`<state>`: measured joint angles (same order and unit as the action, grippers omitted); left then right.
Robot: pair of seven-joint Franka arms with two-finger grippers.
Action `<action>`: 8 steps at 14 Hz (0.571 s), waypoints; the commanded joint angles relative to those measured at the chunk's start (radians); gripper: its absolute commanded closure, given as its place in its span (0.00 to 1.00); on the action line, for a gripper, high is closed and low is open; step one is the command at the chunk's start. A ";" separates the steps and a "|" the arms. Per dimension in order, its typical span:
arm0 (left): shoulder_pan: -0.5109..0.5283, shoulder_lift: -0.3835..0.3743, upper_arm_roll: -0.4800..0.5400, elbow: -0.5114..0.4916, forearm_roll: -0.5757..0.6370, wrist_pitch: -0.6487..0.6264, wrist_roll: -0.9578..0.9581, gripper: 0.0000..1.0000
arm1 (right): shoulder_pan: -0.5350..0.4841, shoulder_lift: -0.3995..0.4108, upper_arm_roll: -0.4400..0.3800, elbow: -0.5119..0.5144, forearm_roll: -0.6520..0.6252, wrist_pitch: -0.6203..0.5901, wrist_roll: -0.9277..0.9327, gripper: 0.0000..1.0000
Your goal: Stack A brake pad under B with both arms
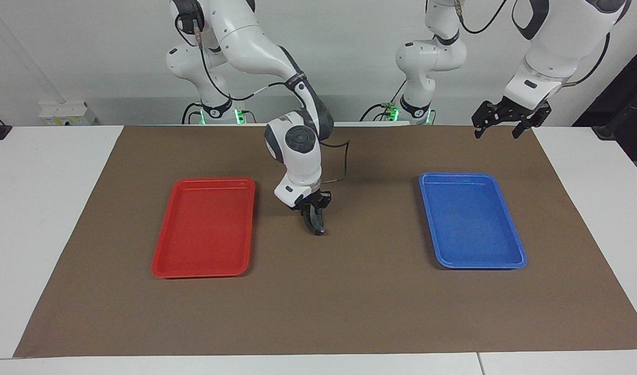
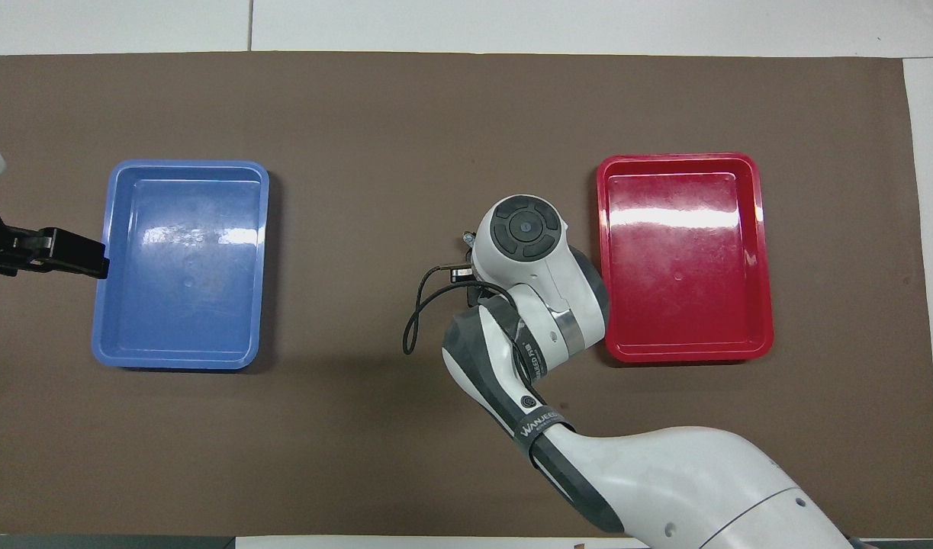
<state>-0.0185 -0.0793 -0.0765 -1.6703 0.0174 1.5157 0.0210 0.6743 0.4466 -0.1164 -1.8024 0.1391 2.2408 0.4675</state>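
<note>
The right claw [image 1: 315, 221] hangs low over the middle of the worktop [image 1: 318, 312], between the red tray [image 1: 206, 232] and the blue tray [image 1: 472, 219], its fingers closed on a dark curved brake pad, B [image 1: 317, 225], which hangs edge-down. The A brake pad cannot be made out. The left claw [image 1: 498, 127] waits raised by the outer side of the blue tray, fingers spread apart and holding nothing.
</note>
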 commanded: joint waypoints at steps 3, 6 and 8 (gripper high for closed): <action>-0.009 -0.027 0.012 -0.026 -0.014 -0.008 0.016 0.00 | -0.004 -0.009 0.006 -0.009 0.020 0.017 -0.003 0.14; -0.009 -0.027 0.012 -0.026 -0.014 -0.006 0.014 0.00 | -0.001 -0.009 0.006 0.012 0.017 0.007 -0.003 0.00; -0.009 -0.027 0.012 -0.026 -0.014 -0.006 0.016 0.00 | -0.007 -0.020 0.006 0.041 0.007 -0.021 -0.003 0.00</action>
<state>-0.0185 -0.0793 -0.0765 -1.6703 0.0173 1.5157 0.0211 0.6745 0.4441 -0.1142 -1.7796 0.1392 2.2416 0.4675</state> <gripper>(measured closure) 0.000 0.057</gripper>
